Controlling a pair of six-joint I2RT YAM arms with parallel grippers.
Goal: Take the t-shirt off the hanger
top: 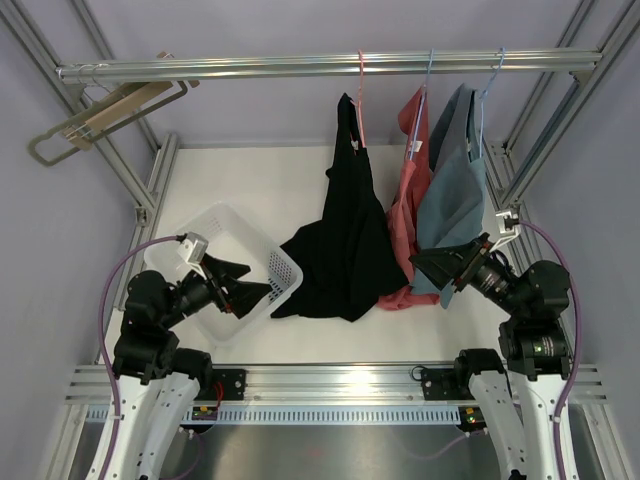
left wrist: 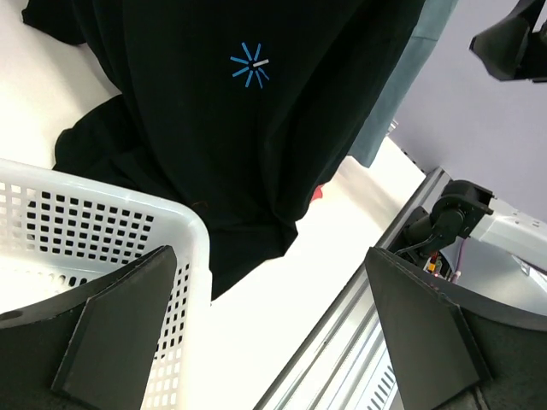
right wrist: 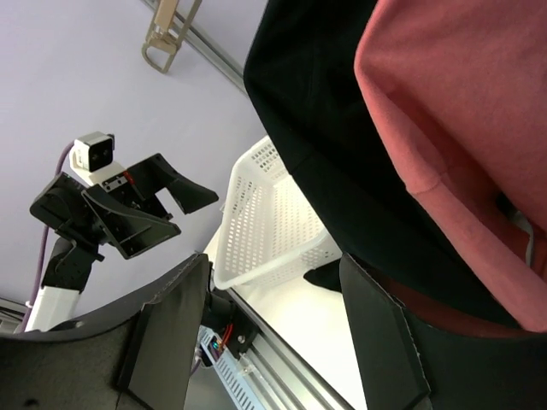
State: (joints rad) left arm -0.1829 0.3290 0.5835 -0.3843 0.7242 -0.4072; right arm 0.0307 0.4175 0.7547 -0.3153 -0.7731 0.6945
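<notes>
Three garments hang on hangers from the rail (top: 300, 67). A black t-shirt (top: 345, 250) hangs on a pink hanger (top: 360, 95), and its hem trails onto the table. To its right hang a red shirt (top: 410, 185) and a blue-grey shirt (top: 455, 195). My left gripper (top: 258, 280) is open and empty over the basket's right edge, facing the black t-shirt (left wrist: 256, 111). My right gripper (top: 430, 280) is open and empty, close in front of the lower red shirt (right wrist: 444, 128) and the black t-shirt (right wrist: 316, 102).
A white perforated basket (top: 225, 222) stands at the left, with its rim in the left wrist view (left wrist: 184, 226) and the right wrist view (right wrist: 265, 231). An empty wooden hanger (top: 100, 115) hangs at the rail's left end. Frame posts stand at both sides.
</notes>
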